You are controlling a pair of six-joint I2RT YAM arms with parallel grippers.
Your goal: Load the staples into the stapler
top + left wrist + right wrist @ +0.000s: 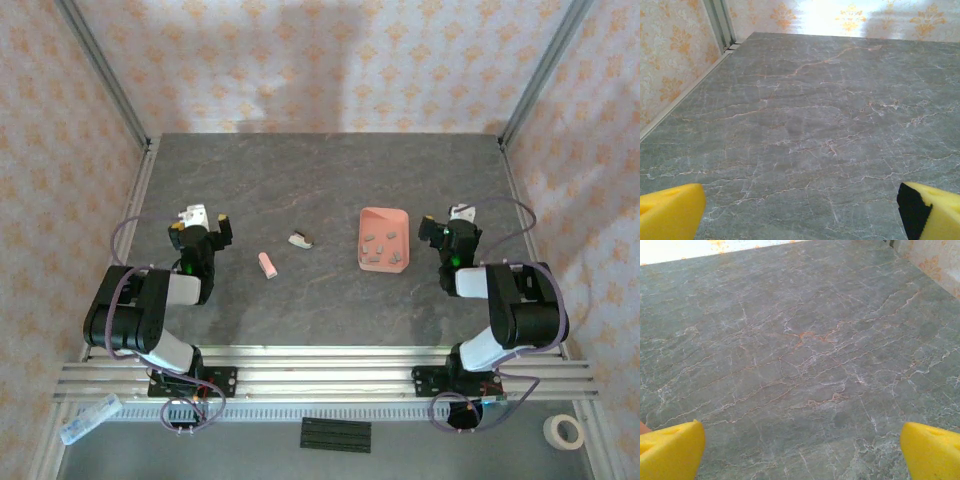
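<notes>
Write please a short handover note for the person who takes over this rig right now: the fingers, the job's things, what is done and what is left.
Left gripper: fingers open, holding nothing, over bare table to the left of the stapler.
Right gripper: fingers open, holding nothing, just right of the tray.
Stapler: lies on the table between the arms, apart from both grippers.
Staples: several loose in the pink tray.
A small pale-and-dark piece lies near the stapler, not touching it; too small to identify.
Done: nothing visible yet.
Left: pick up staples, load them into the stapler.
</notes>
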